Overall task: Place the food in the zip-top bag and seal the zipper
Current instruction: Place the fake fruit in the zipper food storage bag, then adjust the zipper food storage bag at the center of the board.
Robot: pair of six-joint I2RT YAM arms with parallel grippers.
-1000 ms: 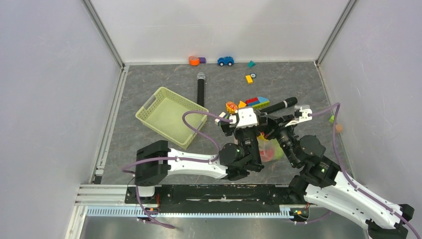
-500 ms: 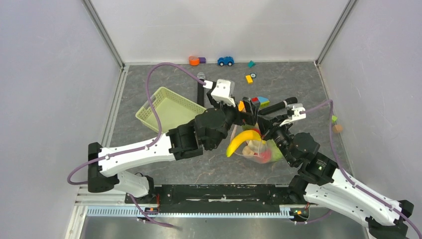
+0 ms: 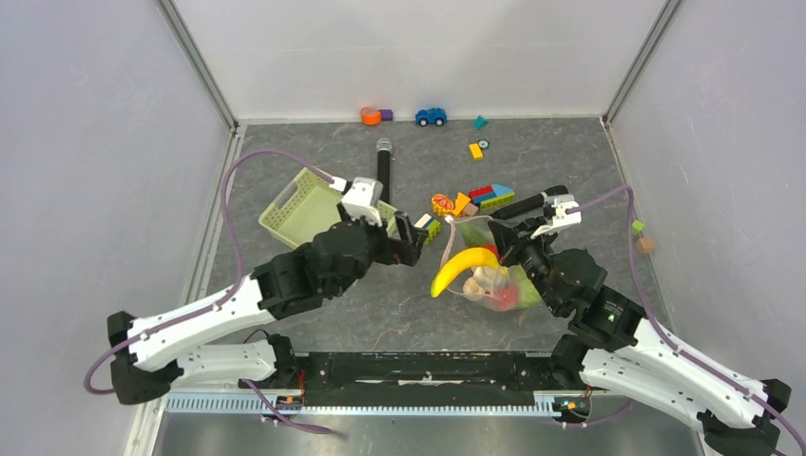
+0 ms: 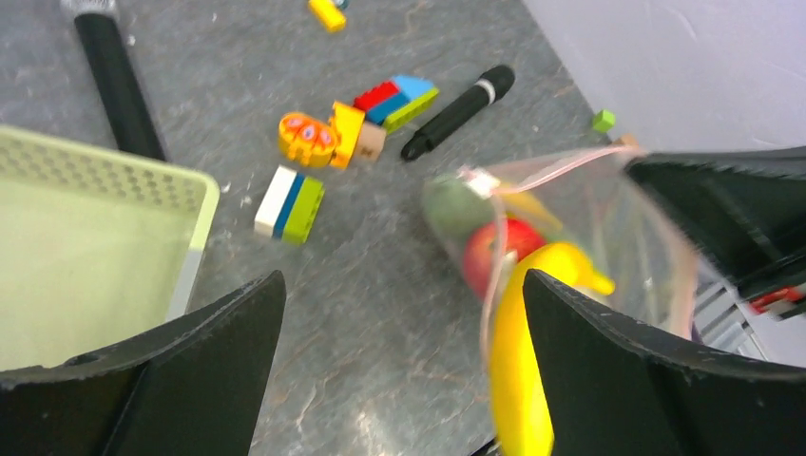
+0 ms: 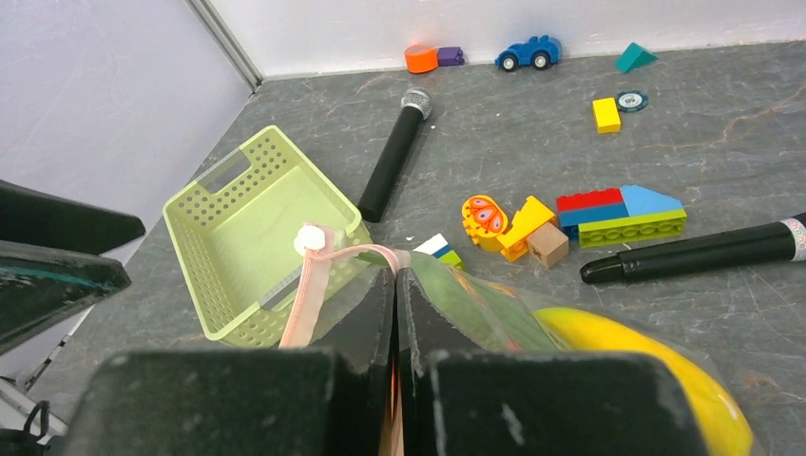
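- The zip-top bag [image 3: 494, 285] lay on the table right of centre. The banana [image 3: 459, 266], the tomato [image 4: 496, 249] and a green food item [image 4: 451, 204] were seen inside it.
- The lower end of the banana appeared to protrude past the bag's open mouth.
- The zipper [image 5: 309, 285] was not sealed, and its pink strip hung loose at the raised rim.
- The right gripper [image 5: 395, 313] was clamped together on the bag's rim, so the mouth was held up and open.
- Within the last second the left gripper [image 3: 418, 237] had been withdrawn from over the bag. It was now held to the left, near the basket [image 3: 309, 204], with its jaws fully apart and nothing between them.
- It was therefore judged that the banana had just been released and that loading was nearly finished.
- The banana would need to be pushed fully in before the zipper could be pressed shut.
- The building blocks [image 3: 480, 198] and the marker [image 3: 532, 199] lay just beyond the bag and were not part of the task.
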